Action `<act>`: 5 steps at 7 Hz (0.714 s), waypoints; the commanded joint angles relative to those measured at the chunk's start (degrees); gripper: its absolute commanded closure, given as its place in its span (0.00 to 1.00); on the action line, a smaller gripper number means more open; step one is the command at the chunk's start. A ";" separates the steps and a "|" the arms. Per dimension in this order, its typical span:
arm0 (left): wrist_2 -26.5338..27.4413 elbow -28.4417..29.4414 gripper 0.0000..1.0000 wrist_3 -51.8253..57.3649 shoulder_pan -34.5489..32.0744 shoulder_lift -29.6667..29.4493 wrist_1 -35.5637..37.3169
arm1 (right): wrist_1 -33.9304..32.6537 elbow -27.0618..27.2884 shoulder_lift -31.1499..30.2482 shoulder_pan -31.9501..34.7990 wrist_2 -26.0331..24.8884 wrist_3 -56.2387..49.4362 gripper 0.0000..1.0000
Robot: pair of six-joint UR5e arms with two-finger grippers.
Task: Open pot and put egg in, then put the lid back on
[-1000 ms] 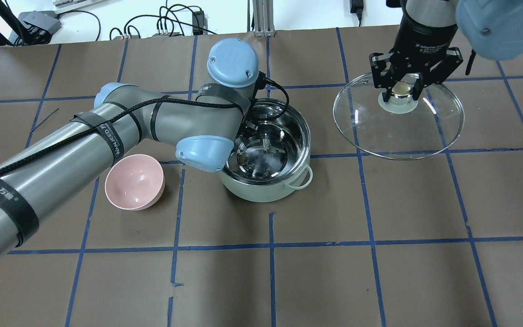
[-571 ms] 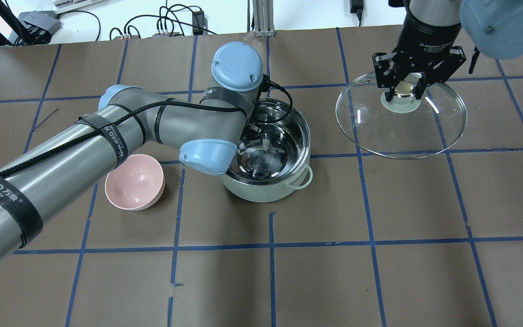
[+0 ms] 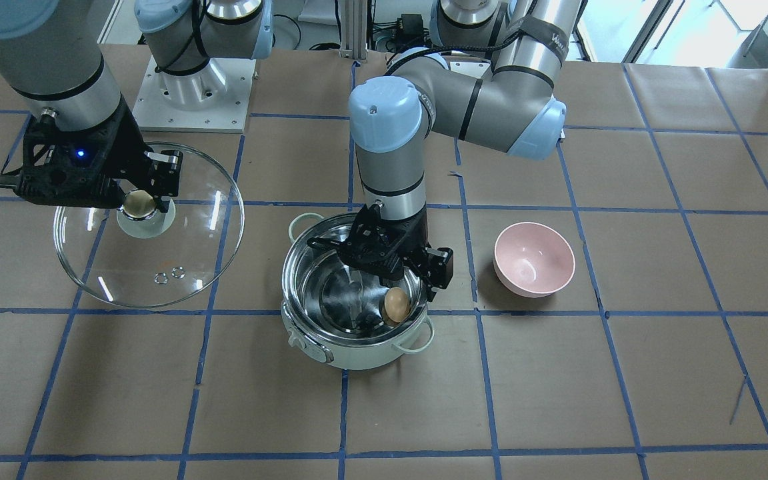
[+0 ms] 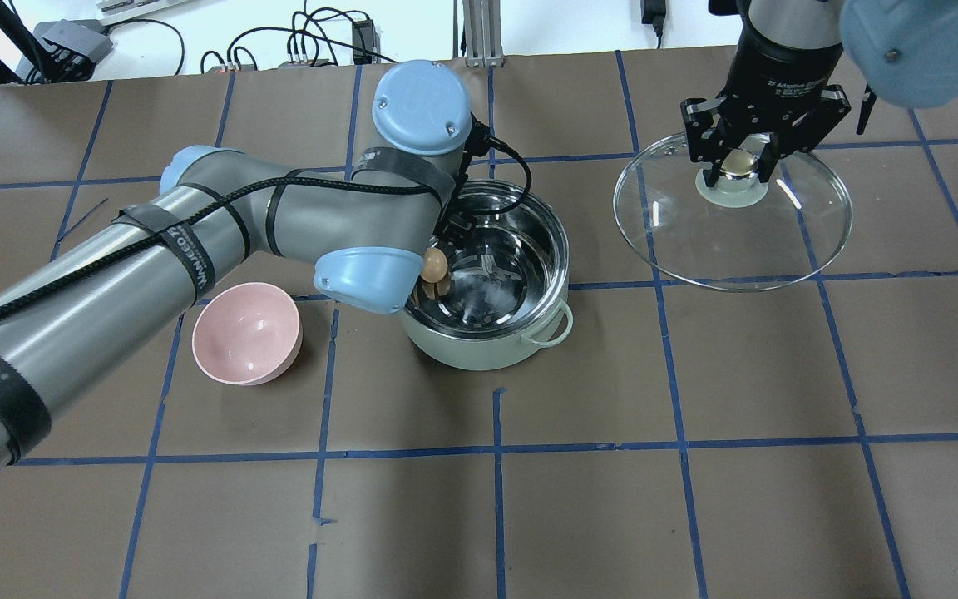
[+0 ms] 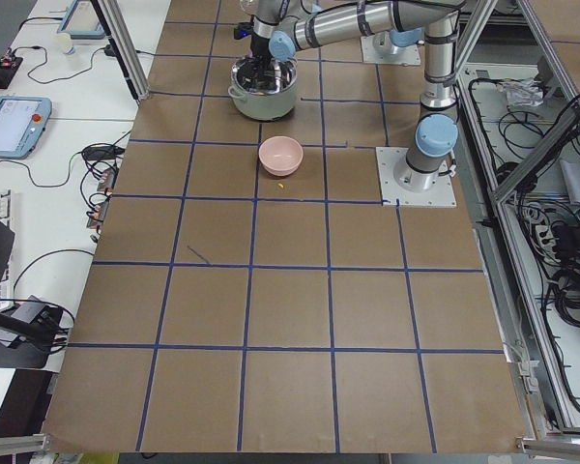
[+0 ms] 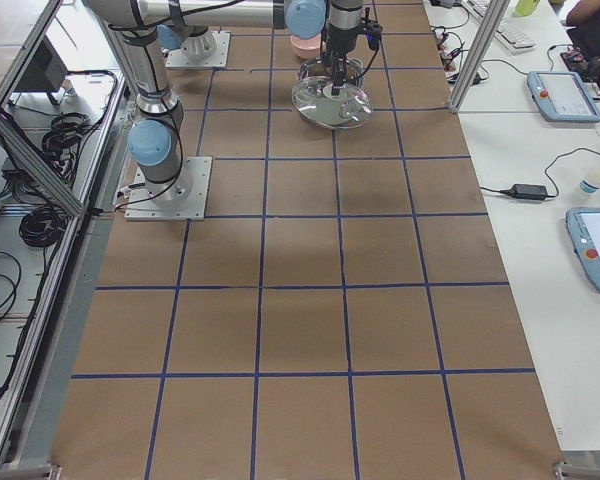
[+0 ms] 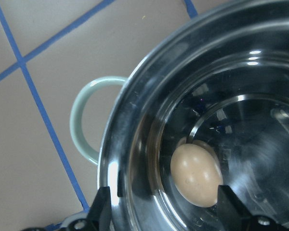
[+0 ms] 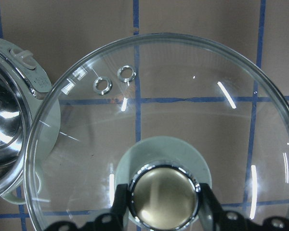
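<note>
1. The pot (image 4: 479,349) sits on the table (image 4: 695,374). It is open, with no lid on it.
2. The egg (image 7: 196,175) lies inside the pot. It is low down by the shiny wall, on the side nearest the bowl (image 3: 534,259).
3. The left end effector (image 7: 166,214) hangs over the pot, right above the egg. Its two fingers (image 7: 102,211) are apart, one on each side of the egg. They do not hold it.
4. The lid (image 4: 733,241) is off to the robot's right of the pot, not on it. It is clear glass, so the table's blue lines show through. Two small ringed holes sit near its rim.
5. The right end effector (image 4: 733,160) comes down on the middle of the lid. Its fingers are clamped on the knob (image 8: 163,195), which has a gold-coloured top.
6. The pink bowl stands on the table on the other side of the pot from the lid. It is near the pot but does not touch it.
</note>
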 commanded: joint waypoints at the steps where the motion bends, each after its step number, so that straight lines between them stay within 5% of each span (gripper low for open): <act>1: -1.07 0.36 0.05 1.64 6.97 4.80 -5.58 | 0.06 -0.21 0.06 0.00 0.06 -0.33 0.90; 3: -9.39 0.89 0.01 1.64 17.76 13.40 -16.13 | 0.15 -0.13 -0.11 0.17 0.06 0.37 0.90; 5: -13.37 3.77 0.00 1.47 20.90 18.86 -27.54 | -1.77 -0.57 0.33 0.96 0.23 2.20 0.89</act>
